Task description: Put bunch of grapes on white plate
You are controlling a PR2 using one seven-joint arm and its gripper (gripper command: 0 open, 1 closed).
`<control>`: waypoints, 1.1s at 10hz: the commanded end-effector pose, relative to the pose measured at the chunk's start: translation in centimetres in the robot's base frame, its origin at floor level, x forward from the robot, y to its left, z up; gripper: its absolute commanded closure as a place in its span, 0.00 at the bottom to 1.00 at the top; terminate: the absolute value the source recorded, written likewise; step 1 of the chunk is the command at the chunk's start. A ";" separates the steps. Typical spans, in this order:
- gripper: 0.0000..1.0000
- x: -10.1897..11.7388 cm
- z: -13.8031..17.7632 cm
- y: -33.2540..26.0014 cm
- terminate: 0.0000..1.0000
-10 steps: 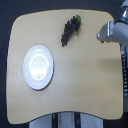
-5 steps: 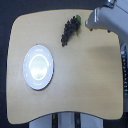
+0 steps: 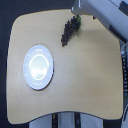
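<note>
Exterior view: the bunch of grapes (image 3: pixel 69 30) lies on the wooden surface (image 3: pixel 85 80) near its far edge, well apart from the white plate (image 3: pixel 38 67), which sits bare toward the exterior view's left. The gripper (image 3: pixel 76 10) hangs just above the stem end of the bunch at the picture's top edge; it is too blurred and cropped to tell whether its jaws are spread or closed, or whether it touches the fruit. By my judgement the task is barely begun: grasp, carry and placement all remain. No brand, label or writing is readable.
</note>
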 end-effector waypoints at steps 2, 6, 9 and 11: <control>0.00 2.0 -5.7 5.4 0.00; 0.00 2.9 -9.1 5.5 0.00; 0.00 1.2 -10.8 7.4 0.00; 0.00 0.3 -11.2 7.6 0.00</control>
